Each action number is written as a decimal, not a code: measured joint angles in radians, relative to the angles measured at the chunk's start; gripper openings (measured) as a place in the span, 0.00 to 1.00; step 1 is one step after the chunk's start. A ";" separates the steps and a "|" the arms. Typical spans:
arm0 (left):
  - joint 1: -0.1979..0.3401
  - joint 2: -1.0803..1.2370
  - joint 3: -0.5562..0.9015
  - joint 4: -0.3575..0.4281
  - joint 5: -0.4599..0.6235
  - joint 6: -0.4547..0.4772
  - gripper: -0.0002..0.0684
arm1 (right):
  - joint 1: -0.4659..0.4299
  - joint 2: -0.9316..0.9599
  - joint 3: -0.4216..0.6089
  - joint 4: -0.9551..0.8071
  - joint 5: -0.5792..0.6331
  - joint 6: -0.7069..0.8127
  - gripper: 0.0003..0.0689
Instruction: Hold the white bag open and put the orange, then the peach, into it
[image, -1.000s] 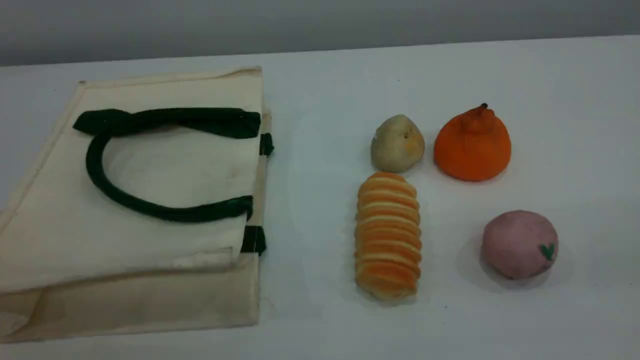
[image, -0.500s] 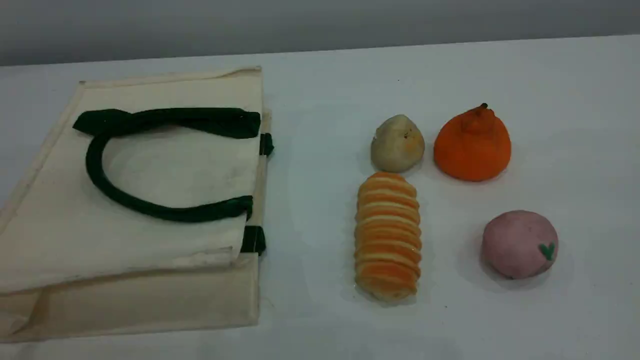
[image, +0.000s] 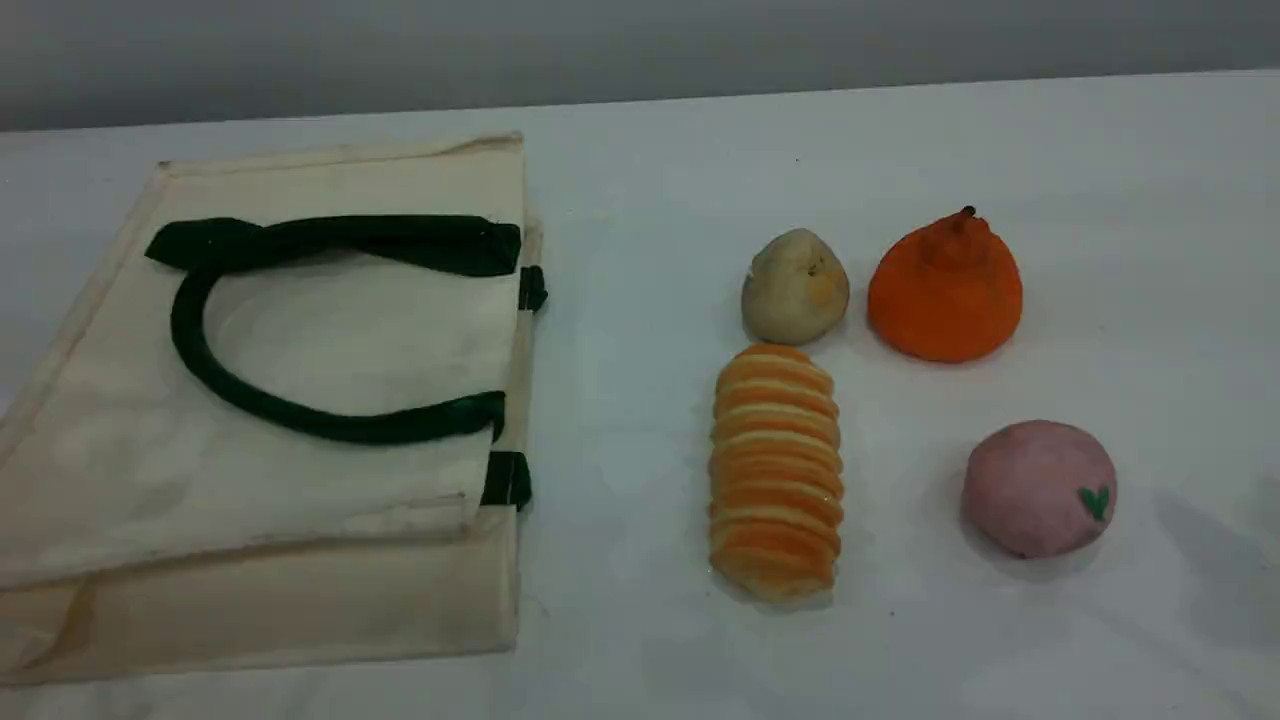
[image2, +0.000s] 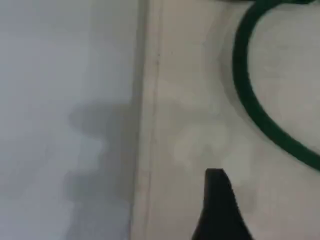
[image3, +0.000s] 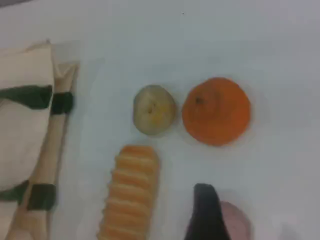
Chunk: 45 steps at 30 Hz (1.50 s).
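The white bag (image: 330, 340) lies flat at the table's left, its mouth facing right. Its dark green rope handle (image: 190, 330) is folded back over the canvas. To the right, the orange (image: 945, 290) sits at the back and the peach (image: 1038, 488) in front of it. Neither arm shows in the scene view. My left gripper (image2: 216, 187) hovers over the bag (image2: 200, 100) near its edge seam, beside the handle (image2: 245, 100). My right gripper (image3: 202, 210) hangs above the peach (image3: 239, 222), with the orange (image3: 216, 111) farther ahead. Both hold nothing; each view shows one fingertip.
A pale beige lump (image: 795, 287) sits just left of the orange. A long orange-striped bread roll (image: 775, 470) lies in front of it, between the bag and the peach. The table's far edge meets a grey wall.
A faint shadow has spread onto the table at the lower right of the scene view. The bag and the fruits have not moved.
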 joint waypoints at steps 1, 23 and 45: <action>0.000 0.037 0.000 0.000 -0.020 -0.009 0.61 | 0.000 0.018 0.000 0.027 -0.001 -0.022 0.67; 0.000 0.449 -0.231 -0.030 -0.101 -0.006 0.61 | 0.000 0.187 0.000 0.392 -0.042 -0.325 0.67; 0.000 0.697 -0.261 -0.183 -0.175 0.162 0.61 | 0.000 0.201 0.000 0.480 -0.048 -0.409 0.67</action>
